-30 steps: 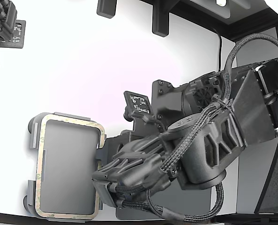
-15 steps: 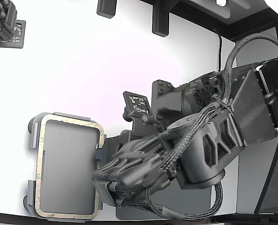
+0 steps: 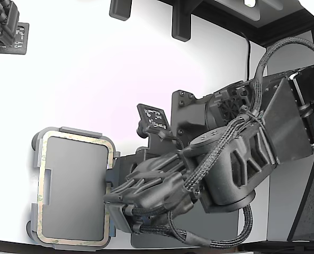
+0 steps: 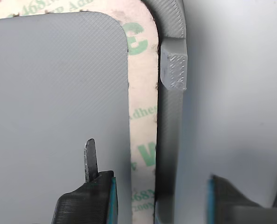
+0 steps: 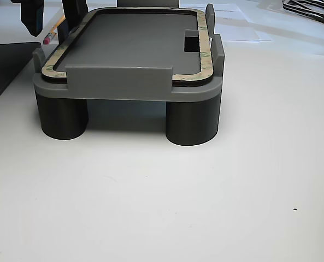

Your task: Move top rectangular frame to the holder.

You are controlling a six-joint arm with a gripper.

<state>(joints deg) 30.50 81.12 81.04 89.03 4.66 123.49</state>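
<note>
Exterior view first: the rectangular frame lies flat in the grey holder at lower left of the picture, its tan outline ringing the holder's darker floor. The big black arm fills the centre and right, its gripper down at the holder's right edge and covering that side of the tray. A small marker tag sticks up just above the arm, and a second dark device sits in the upper left corner, well apart on the white table.

Wrist view: the gripper is spread open at the bottom of the picture, two blue-padded fingers apart, straddling the frame's strip and the holder wall; nothing is pinched. A raised tab stands beside the strip.

Other view: the holder stands on dark cylindrical legs in the upper half, the frame seated inside its tabs. A pencil tip shows at upper left.
</note>
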